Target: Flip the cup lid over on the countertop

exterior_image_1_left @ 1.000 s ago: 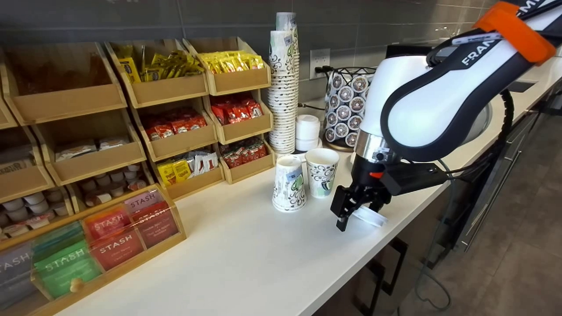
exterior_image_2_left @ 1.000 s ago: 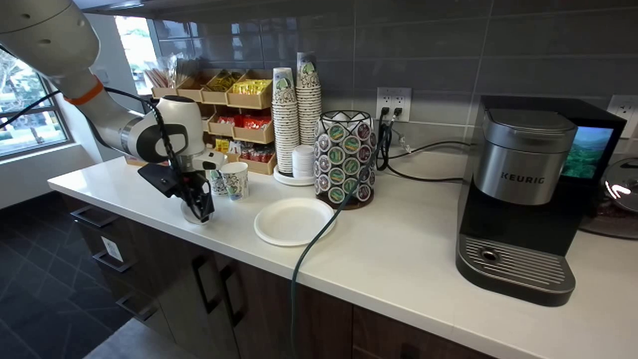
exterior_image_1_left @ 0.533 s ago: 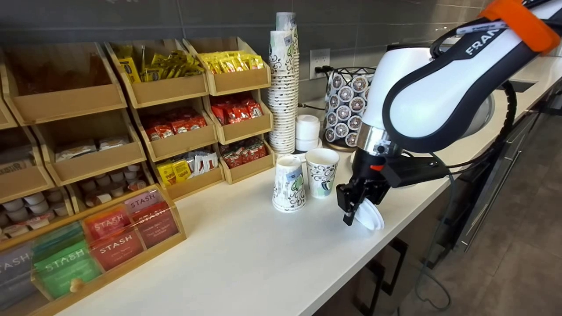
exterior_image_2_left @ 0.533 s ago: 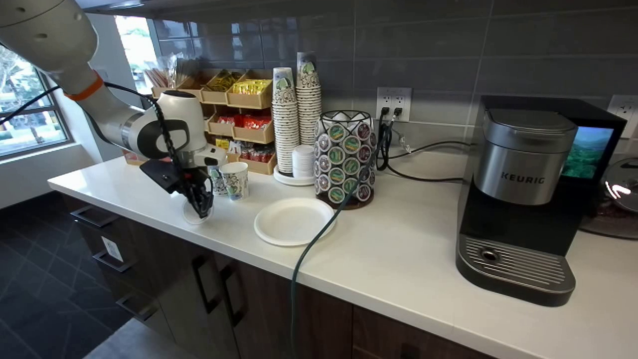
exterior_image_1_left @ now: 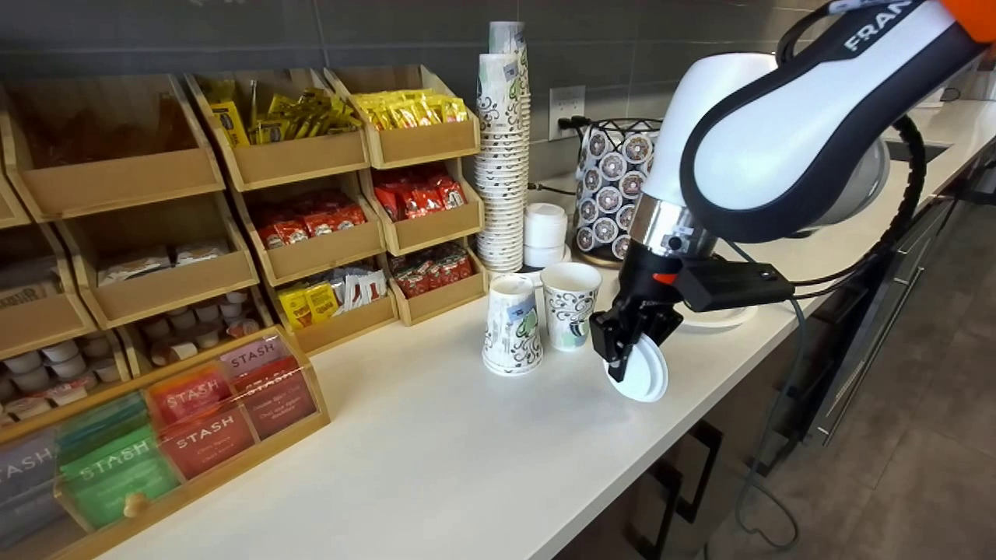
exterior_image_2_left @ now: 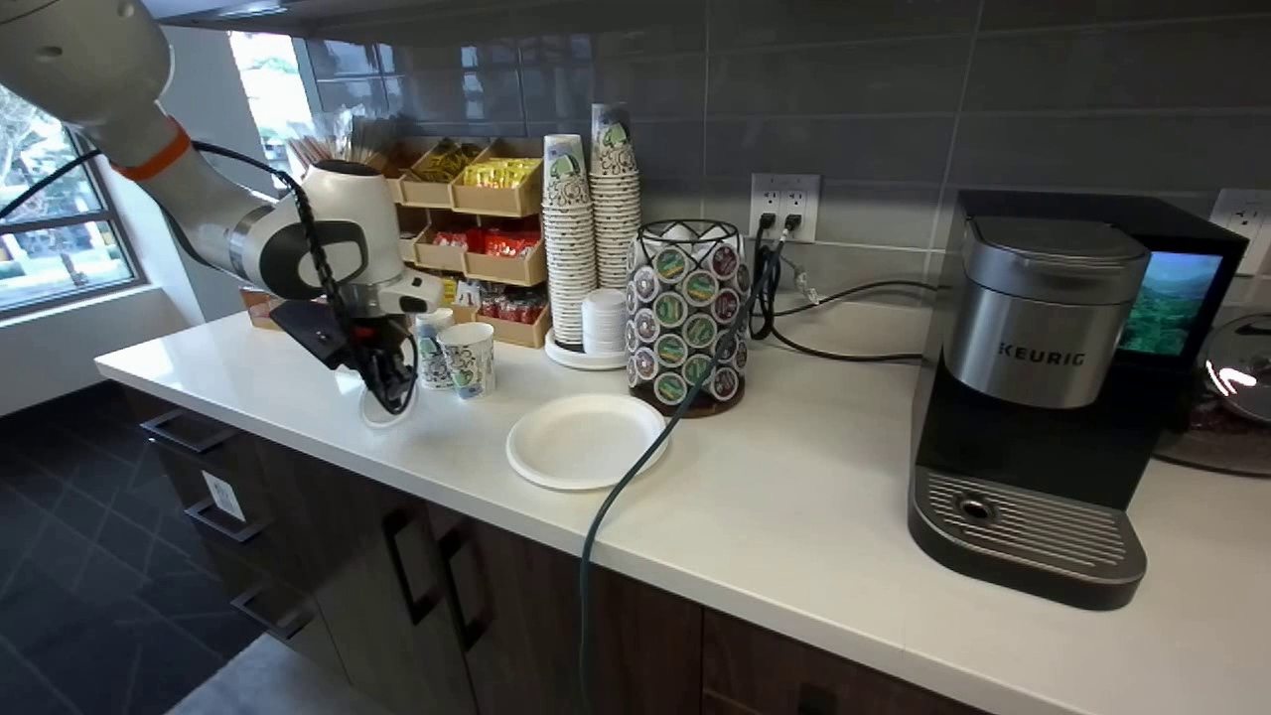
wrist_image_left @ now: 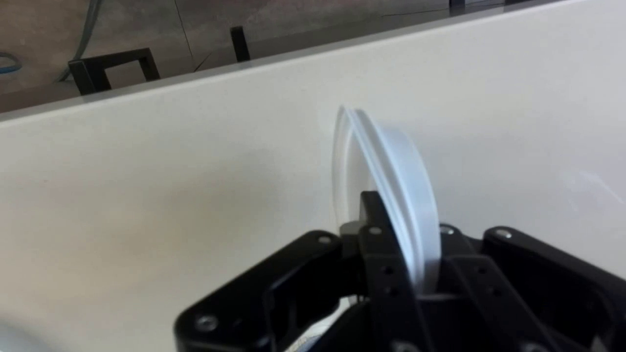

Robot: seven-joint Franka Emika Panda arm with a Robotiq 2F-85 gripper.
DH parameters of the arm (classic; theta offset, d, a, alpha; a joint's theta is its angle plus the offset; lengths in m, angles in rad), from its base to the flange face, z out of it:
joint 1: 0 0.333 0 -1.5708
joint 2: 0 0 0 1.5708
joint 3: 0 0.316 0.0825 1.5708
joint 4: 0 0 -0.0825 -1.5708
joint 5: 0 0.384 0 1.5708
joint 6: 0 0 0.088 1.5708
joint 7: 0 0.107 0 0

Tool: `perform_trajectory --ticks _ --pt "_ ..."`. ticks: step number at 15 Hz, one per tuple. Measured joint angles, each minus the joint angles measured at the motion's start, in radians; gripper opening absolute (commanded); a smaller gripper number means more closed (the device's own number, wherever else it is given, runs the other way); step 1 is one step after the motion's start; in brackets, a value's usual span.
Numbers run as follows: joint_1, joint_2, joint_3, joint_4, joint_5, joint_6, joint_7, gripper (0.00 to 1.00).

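The white round cup lid (exterior_image_1_left: 647,372) stands steeply on edge, low over the white countertop (exterior_image_1_left: 436,435), near its front edge. My gripper (exterior_image_1_left: 620,369) is shut on the lid's rim. In the wrist view the lid (wrist_image_left: 413,181) shows nearly edge-on, its raised wall toward the right. One black finger (wrist_image_left: 374,210) of the gripper (wrist_image_left: 403,220) lies along its left face; the other is mostly hidden behind the lid. The lid (exterior_image_2_left: 370,411) is partly covered by the gripper in an exterior view. I cannot tell whether its lower edge touches the counter.
Two patterned paper cups, one upside down (exterior_image_1_left: 511,330) and one upright (exterior_image_1_left: 572,303), stand close behind the gripper. A larger white plate (exterior_image_2_left: 586,442) lies beside, with a dark cable (exterior_image_2_left: 635,475) hanging across it. A pod carousel (exterior_image_2_left: 685,318) and tall cup stacks line the wall.
The jaws have closed on the lid. It has swung from a shallow tilt to a steep stance, its round face now showing, and the gripper has moved slightly up and back with it.
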Motion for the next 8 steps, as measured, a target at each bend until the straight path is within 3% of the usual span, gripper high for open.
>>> perform_trajectory --ticks 4,8 --pt "-0.032 -0.025 0.074 0.003 0.217 0.043 -0.182 0.11" --pt "-0.185 -0.002 0.270 0.048 0.539 0.069 -0.474 0.12"
